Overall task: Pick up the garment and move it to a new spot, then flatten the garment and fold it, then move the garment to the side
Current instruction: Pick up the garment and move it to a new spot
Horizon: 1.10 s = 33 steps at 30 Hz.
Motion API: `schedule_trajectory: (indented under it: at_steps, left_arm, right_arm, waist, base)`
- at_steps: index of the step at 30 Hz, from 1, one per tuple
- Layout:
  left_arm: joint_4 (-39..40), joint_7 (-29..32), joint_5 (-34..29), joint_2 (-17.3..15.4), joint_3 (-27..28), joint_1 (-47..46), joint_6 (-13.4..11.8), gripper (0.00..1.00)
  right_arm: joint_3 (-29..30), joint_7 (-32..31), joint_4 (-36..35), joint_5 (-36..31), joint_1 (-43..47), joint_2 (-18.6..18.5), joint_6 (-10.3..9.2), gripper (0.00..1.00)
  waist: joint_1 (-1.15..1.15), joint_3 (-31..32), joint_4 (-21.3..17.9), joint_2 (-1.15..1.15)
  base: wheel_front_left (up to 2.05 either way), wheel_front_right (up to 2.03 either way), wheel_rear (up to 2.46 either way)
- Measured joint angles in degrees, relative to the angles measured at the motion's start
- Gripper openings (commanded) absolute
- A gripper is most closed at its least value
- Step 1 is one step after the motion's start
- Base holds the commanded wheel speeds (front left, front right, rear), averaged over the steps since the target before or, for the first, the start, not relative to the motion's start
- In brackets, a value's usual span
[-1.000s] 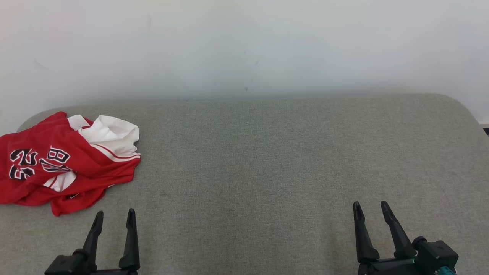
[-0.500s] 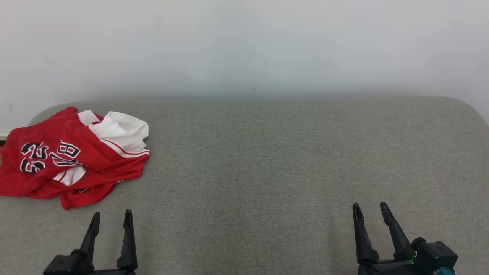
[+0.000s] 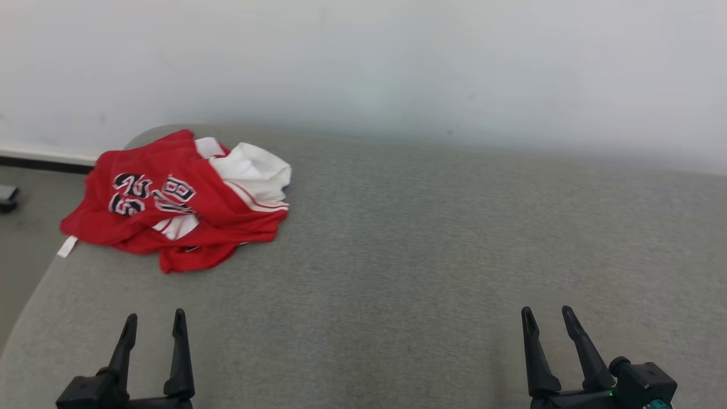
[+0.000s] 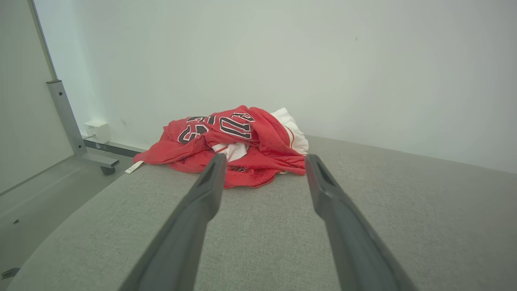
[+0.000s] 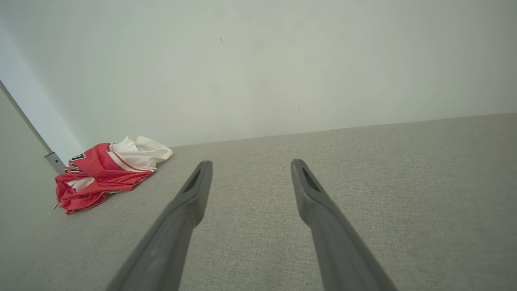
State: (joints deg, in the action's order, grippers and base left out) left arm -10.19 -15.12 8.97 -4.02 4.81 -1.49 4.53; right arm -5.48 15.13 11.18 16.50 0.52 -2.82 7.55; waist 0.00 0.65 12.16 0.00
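The garment (image 3: 182,210) is a crumpled red and white jersey with black numbers, lying in a heap at the far left corner of the grey padded surface (image 3: 426,255). It also appears in the left wrist view as the garment (image 4: 242,141), just beyond my fingertips, and far left in the right wrist view as the garment (image 5: 105,173). My left gripper (image 3: 154,319) stands open at the lower left, short of the heap and apart from it. My right gripper (image 3: 546,314) stands open at the lower right, with nothing between its fingers.
A pale wall (image 3: 363,62) runs behind the grey surface. The surface's rounded left edge (image 3: 34,301) drops to a grey floor (image 3: 23,227). A metal frame leg with a caster (image 4: 101,161) and a small white box (image 4: 97,130) stand by the wall.
The head camera has turned left, so the whole picture shifted right and the floor at the left came into view. The garment lies as before. Both grippers stay open.
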Motion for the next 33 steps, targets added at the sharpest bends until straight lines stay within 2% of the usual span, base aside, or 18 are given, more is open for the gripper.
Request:
schedule_trajectory:
  at_steps: [9,21,33]
  left_arm:
    - [-0.38,0.00,0.38,-0.48,0.80,-0.02,-0.51,1.00]
    - [0.13,0.00,0.81,-0.60,2.08,0.99,-1.44,1.00]
    - [1.87,0.00,1.32,-0.42,3.92,2.36,-2.07,1.00]
  right_arm:
    - [-0.63,0.00,0.38,-0.48,-0.49,0.00,0.00,1.00]
    - [-2.61,0.00,1.58,-0.60,-1.33,0.00,0.00,1.00]
    - [-4.02,0.00,3.12,-0.56,-3.86,0.01,0.00,1.00]
  waist:
    - [0.00,-0.38,7.67,0.00]
    - [0.00,-0.38,15.56,0.00]
    - [0.00,-1.38,17.15,0.01]
  base:
    - [0.00,0.00,0.00]
    - [0.00,0.00,0.00]
    - [0.00,0.00,0.00]
